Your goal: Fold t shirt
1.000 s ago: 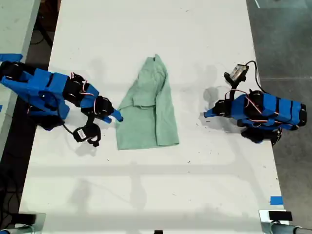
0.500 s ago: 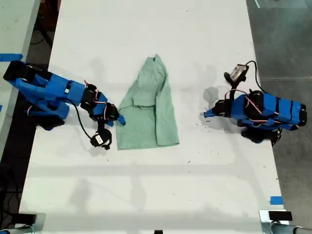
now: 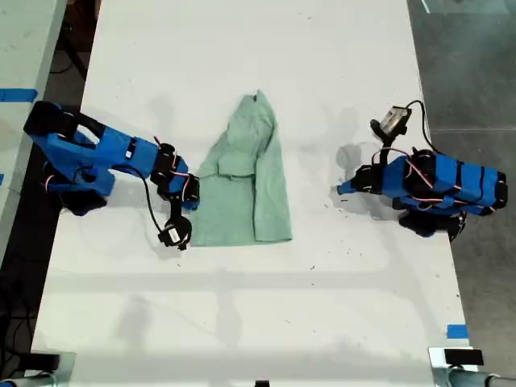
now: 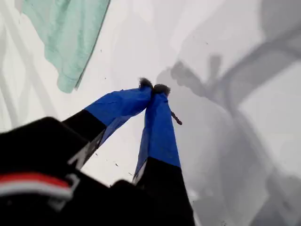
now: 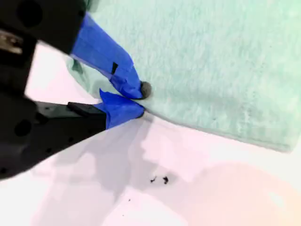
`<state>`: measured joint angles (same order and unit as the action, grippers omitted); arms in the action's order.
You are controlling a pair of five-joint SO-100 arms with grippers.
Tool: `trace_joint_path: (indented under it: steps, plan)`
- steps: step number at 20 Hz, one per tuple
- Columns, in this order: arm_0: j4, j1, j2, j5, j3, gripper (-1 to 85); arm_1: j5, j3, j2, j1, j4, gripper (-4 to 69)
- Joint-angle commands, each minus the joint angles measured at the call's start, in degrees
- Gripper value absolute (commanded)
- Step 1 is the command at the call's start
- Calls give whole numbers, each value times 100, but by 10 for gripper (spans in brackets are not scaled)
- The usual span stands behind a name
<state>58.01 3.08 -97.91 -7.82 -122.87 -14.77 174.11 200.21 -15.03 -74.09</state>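
Note:
The pale mint-green t shirt (image 3: 250, 181) lies wrinkled and partly folded lengthwise at the middle of the white table, its narrow end pointing to the far edge. My second gripper (image 3: 192, 201) is at the shirt's edge on the exterior view's left. In the second wrist view, my second gripper (image 5: 140, 101) is shut on the hem of the t shirt (image 5: 211, 61), one finger on top and one beneath. My first gripper (image 3: 342, 190) rests on bare table toward the exterior view's right, well apart from the shirt. Up close, my first gripper (image 4: 154, 88) is shut on nothing, with the t shirt (image 4: 70, 33) off to one side.
The white table (image 3: 242, 322) runs the length of the exterior view. Dark floor (image 3: 468, 64) lies past its edge on the exterior view's right. A strip of blue tape (image 3: 456, 331) sits near the front corner on the exterior view's right. Small dark specks (image 5: 160, 179) dot the table.
The second arm has stretched toward the shirt, and its gripper now meets the hem. The shirt's near corner has shifted slightly. The first arm has not moved.

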Motion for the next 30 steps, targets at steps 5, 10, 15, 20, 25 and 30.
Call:
trace_joint_path:
  steps: [5,10,15,20,25,30]
  plan:
    - [1125,387,-18,325,782,0,18,272,88,26,9,5]
    - [1758,53,62,387,2241,0,18,272,88,26,9,5]
    - [1934,-105,606,668,3542,0,18,272,88,26,9,5]
    - [1863,-105,1266,958,4693,0,18,272,88,26,9,5]
    - [1257,18,1688,1134,5001,0,9,272,88,35,9,5]
    - [519,167,2013,1292,5001,6,9,272,88,44,9,5]
